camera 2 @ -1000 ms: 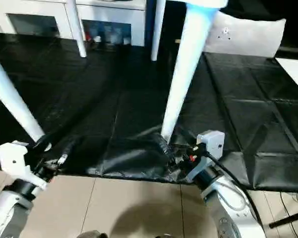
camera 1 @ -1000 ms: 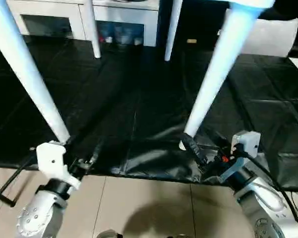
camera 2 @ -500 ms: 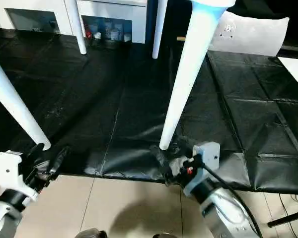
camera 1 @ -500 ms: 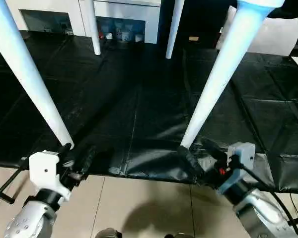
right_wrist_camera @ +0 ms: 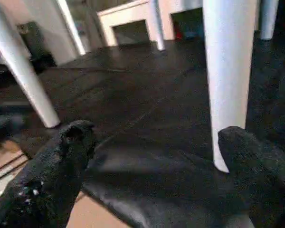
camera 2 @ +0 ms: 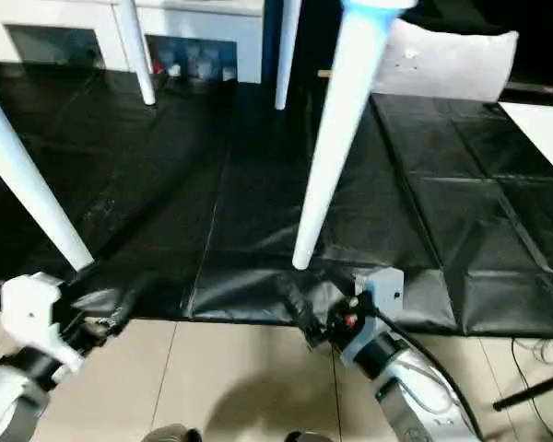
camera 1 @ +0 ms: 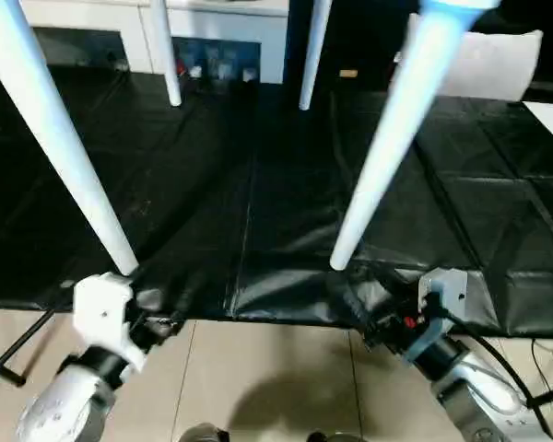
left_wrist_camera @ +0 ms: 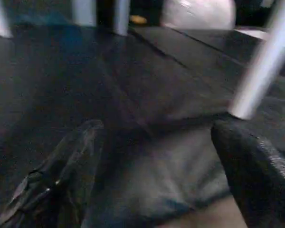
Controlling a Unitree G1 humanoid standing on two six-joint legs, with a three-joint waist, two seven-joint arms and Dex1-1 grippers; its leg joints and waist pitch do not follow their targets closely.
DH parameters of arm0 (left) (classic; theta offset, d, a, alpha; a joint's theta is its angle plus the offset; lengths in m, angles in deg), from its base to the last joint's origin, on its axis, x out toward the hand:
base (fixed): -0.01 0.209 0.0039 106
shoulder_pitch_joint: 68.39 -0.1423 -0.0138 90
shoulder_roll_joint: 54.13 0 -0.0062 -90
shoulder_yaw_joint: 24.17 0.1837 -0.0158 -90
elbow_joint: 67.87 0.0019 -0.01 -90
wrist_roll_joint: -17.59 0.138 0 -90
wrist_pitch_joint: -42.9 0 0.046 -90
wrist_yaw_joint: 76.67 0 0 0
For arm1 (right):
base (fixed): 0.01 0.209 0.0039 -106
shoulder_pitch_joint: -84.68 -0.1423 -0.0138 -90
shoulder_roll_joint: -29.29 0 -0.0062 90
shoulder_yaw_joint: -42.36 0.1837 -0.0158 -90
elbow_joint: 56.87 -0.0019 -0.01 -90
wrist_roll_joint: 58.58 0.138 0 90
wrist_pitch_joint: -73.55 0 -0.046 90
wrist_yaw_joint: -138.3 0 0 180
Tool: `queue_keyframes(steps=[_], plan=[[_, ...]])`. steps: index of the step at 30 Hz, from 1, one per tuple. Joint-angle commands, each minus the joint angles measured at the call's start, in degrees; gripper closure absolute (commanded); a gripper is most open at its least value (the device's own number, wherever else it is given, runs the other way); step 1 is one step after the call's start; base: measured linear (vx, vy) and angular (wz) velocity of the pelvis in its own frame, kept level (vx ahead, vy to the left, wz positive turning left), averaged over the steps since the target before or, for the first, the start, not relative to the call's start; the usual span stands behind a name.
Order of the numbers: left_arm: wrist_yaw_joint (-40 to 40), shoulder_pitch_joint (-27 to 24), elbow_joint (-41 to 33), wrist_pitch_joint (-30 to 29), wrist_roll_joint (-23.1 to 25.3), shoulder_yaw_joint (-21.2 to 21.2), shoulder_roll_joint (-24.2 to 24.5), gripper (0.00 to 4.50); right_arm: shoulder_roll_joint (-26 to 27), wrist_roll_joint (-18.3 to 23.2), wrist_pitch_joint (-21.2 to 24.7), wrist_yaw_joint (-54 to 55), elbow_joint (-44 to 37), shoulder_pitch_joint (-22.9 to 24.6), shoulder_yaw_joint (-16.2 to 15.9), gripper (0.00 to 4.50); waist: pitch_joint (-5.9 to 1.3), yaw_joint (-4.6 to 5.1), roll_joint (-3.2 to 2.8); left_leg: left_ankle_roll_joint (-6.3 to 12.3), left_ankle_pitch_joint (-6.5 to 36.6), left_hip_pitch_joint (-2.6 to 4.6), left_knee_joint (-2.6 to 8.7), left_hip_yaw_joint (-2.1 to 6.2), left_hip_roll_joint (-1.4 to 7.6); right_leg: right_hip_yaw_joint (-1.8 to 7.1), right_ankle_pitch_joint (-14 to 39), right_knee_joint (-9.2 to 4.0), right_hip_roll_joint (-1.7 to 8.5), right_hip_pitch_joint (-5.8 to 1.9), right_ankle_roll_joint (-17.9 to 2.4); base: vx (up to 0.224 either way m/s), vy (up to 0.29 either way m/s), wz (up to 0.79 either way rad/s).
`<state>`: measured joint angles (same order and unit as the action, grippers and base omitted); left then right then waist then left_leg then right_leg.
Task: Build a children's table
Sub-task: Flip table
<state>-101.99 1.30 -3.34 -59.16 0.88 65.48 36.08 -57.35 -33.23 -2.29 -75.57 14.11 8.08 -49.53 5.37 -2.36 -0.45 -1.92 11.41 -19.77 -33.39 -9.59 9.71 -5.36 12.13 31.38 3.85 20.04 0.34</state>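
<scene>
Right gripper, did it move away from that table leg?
Yes. The right gripper has backed off the leg, toward the black cover's near edge.

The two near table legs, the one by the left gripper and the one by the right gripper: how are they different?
The near left leg leans with its top toward the robot's left; the near right leg leans with its top toward the right. The left leg's foot stands by the left gripper; the right leg's foot stands just ahead of the right gripper. Both are white, tapered, and standing on the black cover, held by neither gripper.
</scene>
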Motion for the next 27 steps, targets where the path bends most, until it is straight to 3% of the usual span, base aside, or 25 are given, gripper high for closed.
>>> queue_keyframes(steps=[1,2,3,5,7,9,10,11,12,14,15,16,18,19,20,21,22,23,24,25,26,27], plan=[[-1.1,-0.5,0.8,0.4,-0.8,1.1,-0.1,0.22,-0.7,1.2,-1.2,-2.4,0.9,-0.2,0.8,0.0,-1.4,-0.05,-0.04,-4.04,35.0,0.78,5.47,3.3,3.56,3.19,42.4,-6.66,6.75,0.33,-1.0,0.0,0.0,0.0],[-1.4,-0.6,0.9,0.6,-1.0,1.1,-0.1,0.11,-0.9,1.8,-1.2,-3.3,1.1,-0.1,0.6,0.0,-1.64,-0.12,-0.09,-3.86,34.0,0.75,5.44,3.3,3.63,3.21,41.5,-6.42,6.72,0.27,-1.1,0.0,0.0,0.0],[-1.8,-0.9,1.0,0.9,-1.0,1.5,-0.2,0.04,-1.3,3.2,-1.0,-4.9,1.2,0.1,0.7,0.0,-1.82,-0.18,-0.36,-3.61,33.0,0.98,5.56,3.17,3.93,3.41,37.4,-6.06,6.29,0.62,-2.3,0.0,0.0,0.0],[-2.6,-1.0,1.5,1.1,-1.4,1.7,-0.3,0.04,-1.4,4.8,-0.7,-6.3,1.3,0.1,0.9,0.0,-1.65,-0.04,-0.64,-3.72,33.2,0.71,5.97,3.15,4.14,3.42,33.0,-5.45,5.75,0.48,-3.5,0.0,0.0,0.0],[-2.0,-0.9,3.9,2.9,-0.1,1.4,-0.8,0.04,-1.9,2.8,-2.7,-6.5,2.6,0.1,0.5,0.0,-1.76,0.03,-1.37,-4.14,33.6,0.82,6.09,2.96,4.19,3.68,28.6,-4.93,5.32,0.65,-4.6,0.0,0.0,0.0],[-0.8,-0.8,5.5,4.1,1.3,1.3,-1.2,0.04,-2.2,1.2,-4.1,-6.3,3.5,0.0,0.4,0.0,-1.96,0.22,-0.86,-4.14,33.3,0.73,6.11,2.81,4.12,3.79,25.8,-4.52,5.15,0.48,-5.4,0.0,0.0,0.0],[-0.2,-0.7,6.1,4.1,1.1,0.9,-1.6,0.04,-2.0,-0.3,-4.5,-4.7,3.7,-0.4,0.5,0.0,-2.29,0.12,-1.74,-4.05,32.3,0.72,6.01,2.73,4.09,4.06,24.0,-4.09,5.25,0.4,-6.1,0.0,0.0,0.0],[0.2,-0.5,6.9,4.2,0.7,0.3,-2.0,0.04,-1.7,-1.0,-3.6,-2.7,3.9,-1.0,0.7,0.0,-2.32,0.32,-1.02,-3.79,30.7,0.44,5.98,2.55,4.07,4.22,22.4,-3.96,5.14,0.38,-6.8,0.0,0.0,0.0],[0.4,-0.4,8.0,4.4,0.1,-0.5,-2.3,0.04,-1.2,-1.7,-2.4,-0.7,4.0,-1.5,0.7,0.0,-2.53,0.31,-0.73,-3.52,29.4,0.23,5.9,2.51,3.99,4.31,21.7,-3.7,5.17,0.17,-7.1,0.0,0.0,0.0],[0.2,-0.3,9.0,5.1,-0.5,-1.3,-2.5,0.04,-0.6,-1.4,-2.1,-0.3,3.9,-1.6,0.5,0.0,-2.82,0.12,-0.64,-2.64,27.1,0.34,5.57,2.25,3.8,4.68,22.5,-3.54,5.37,0.38,-7.5,0.0,0.0,0.0],[-0.2,-0.2,10.1,5.5,-0.9,-2.1,-2.4,0.04,0.3,-1.2,-2.6,-0.2,3.8,-1.5,0.0,0.0,-3.54,0.07,1.1,-0.87,21.9,-0.67,5.24,2.11,3.75,5.08,21.3,-2.94,5.55,-0.2,-7.2,0.0,0.0,0.0],[-0.2,-0.2,10.1,5.7,-0.9,-2.2,-2.4,0.04,0.4,-1.2,-2.7,-0.1,3.9,-1.6,-0.1,0.0,-3.61,-0.19,0.56,-0.62,21.4,-0.39,5.17,1.97,3.82,5.24,21.1,-2.91,5.49,0.26,-7.2,0.0,0.0,0.0],[0.0,-0.1,10.2,6.1,-0.9,-2.5,-2.6,0.04,0.9,-1.5,-3.2,0.0,4.5,-1.8,-0.5,0.0,-4.13,0.04,0.61,1.45,12.6,-1.31,4.76,1.76,3.85,5.14,10.2,-2.41,4.62,0.6,-9.3,0.021,-0.026,0.0],[1.6,0.3,10.0,6.1,-0.3,-2.7,-3.1,0.04,1.4,-2.4,-4.4,0.1,5.6,-2.4,-1.3,0.0,-4.61,0.21,0.93,5.28,2.7,-2.18,3.91,1.23,3.27,4.52,-1.7,-1.61,3.8,1.03,-12.0,0.0,0.0,0.0],[2.4,0.5,9.8,6.0,-0.1,-2.9,-3.4,0.04,1.6,-2.9,-5.0,0.1,5.9,-2.6,-1.7,0.0,-5.46,0.32,0.82,7.09,-1.2,-2.24,3.03,1.08,2.83,4.22,-6.9,-0.8,3.76,0.9,-13.4,0.0,0.0,0.0],[2.8,0.8,9.4,5.8,0.0,-2.9,-3.7,0.04,1.8,-3.0,-5.1,0.0,5.7,-2.6,-2.3,0.0,-6.82,0.35,0.99,12.67,-10.0,-3.13,1.26,0.97,2.07,3.54,-18.2,0.33,3.41,1.13,-15.1,0.0,0.0,0.0],[2.7,0.8,8.8,5.6,0.0,-2.7,-3.7,0.04,1.9,-2.5,-4.9,-0.4,5.5,-2.5,-2.6,0.0,-6.3,0.41,1.52,14.2,-10.4,-3.7,1.28,0.77,1.91,3.31,-19.0,0.05,3.09,1.63,-15.2,0.0,0.0,0.0],[2.4,0.2,7.8,5.7,1.0,-1.6,-3.3,0.04,1.8,-2.5,-5.1,-0.9,5.8,-1.9,-3.0,0.0,-5.96,0.21,1.35,15.25,-4.5,-3.88,1.34,0.61,1.99,2.98,-11.9,-0.97,3.34,2.14,-15.0,0.0,0.0,0.0],[2.1,-0.3,7.3,5.7,1.5,-1.1,-3.0,0.04,1.7,-2.7,-5.2,-1.2,6.0,-1.6,-3.2,0.0,-5.04,0.09,1.08,11.67,11.7,-2.84,2.29,0.58,2.88,2.7,10.2,-2.81,3.98,1.96,-12.6,-0.05,-0.006,0.0],[1.9,-0.6,7.2,6.0,1.9,-0.9,-2.8,0.04,1.6,-3.0,-5.3,-1.2,6.2,-1.4,-3.4,0.0,-4.3,0.13,0.95,8.1,20.3,-1.89,2.77,0.84,3.28,2.55,22.9,-3.46,4.16,2.08,-10.0,-0.05,-0.006,0.0],[1.3,-1.2,6.4,5.8,1.5,-0.8,-2.5,0.04,1.7,-2.8,-5.2,-1.3,5.8,-1.2,-3.5,0.0,-3.4,0.31,0.89,4.59,26.5,-1.04,3.05,1.3,3.67,2.53,32.1,-4.29,4.16,2.83,-7.2,0.0,0.0,0.0],[0.4,-1.9,5.5,5.8,0.5,-0.7,-2.2,0.04,1.8,-2.2,-5.0,-1.5,5.1,-0.8,-3.5,0.0,-1.85,1.18,0.3,-2.51,39.0,0.54,3.97,2.74,3.67,1.24,43.5,-6.16,3.69,3.38,-0.2,-0.068,0.03,-0.09]])
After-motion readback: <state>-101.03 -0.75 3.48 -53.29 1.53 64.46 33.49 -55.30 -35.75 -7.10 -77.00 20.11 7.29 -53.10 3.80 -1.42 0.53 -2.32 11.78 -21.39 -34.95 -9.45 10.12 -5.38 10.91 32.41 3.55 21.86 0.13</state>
